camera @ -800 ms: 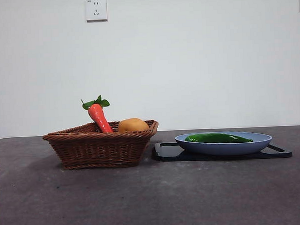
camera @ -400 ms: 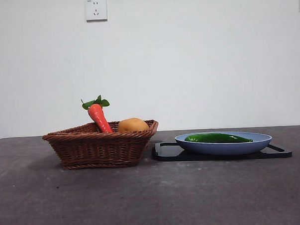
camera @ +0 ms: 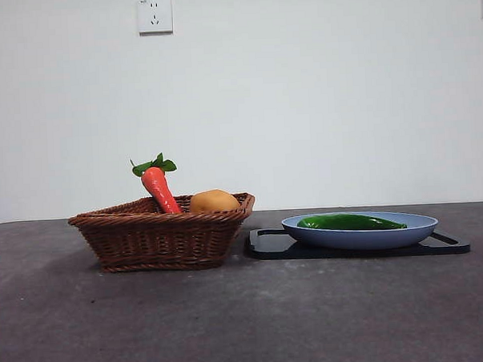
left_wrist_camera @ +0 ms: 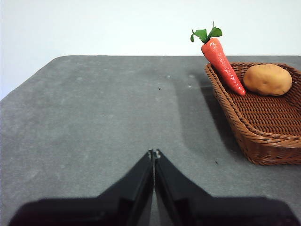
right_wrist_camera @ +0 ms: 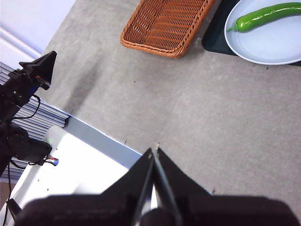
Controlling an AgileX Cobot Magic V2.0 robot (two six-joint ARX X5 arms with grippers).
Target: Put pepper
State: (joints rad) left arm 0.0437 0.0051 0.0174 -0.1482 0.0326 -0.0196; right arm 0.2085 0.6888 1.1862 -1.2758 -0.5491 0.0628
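The glossy green pepper (camera: 349, 222) lies lengthwise in the blue plate (camera: 364, 238), which rests on a black tray (camera: 264, 248) at the right. In the right wrist view the pepper (right_wrist_camera: 265, 16) lies across the middle of the plate (right_wrist_camera: 273, 47). My right gripper (right_wrist_camera: 154, 149) is shut and empty, high above the table's near edge, far from the plate. Shut and empty as well, my left gripper (left_wrist_camera: 154, 152) hovers over bare table to the left of the basket (left_wrist_camera: 263, 141). Neither arm shows in the front view.
A brown wicker basket (camera: 160, 241) stands left of the tray, holding an orange-red carrot (camera: 159, 187) with green leaves and a tan potato (camera: 213, 201). The other arm (right_wrist_camera: 28, 80) shows at the table's side in the right wrist view.
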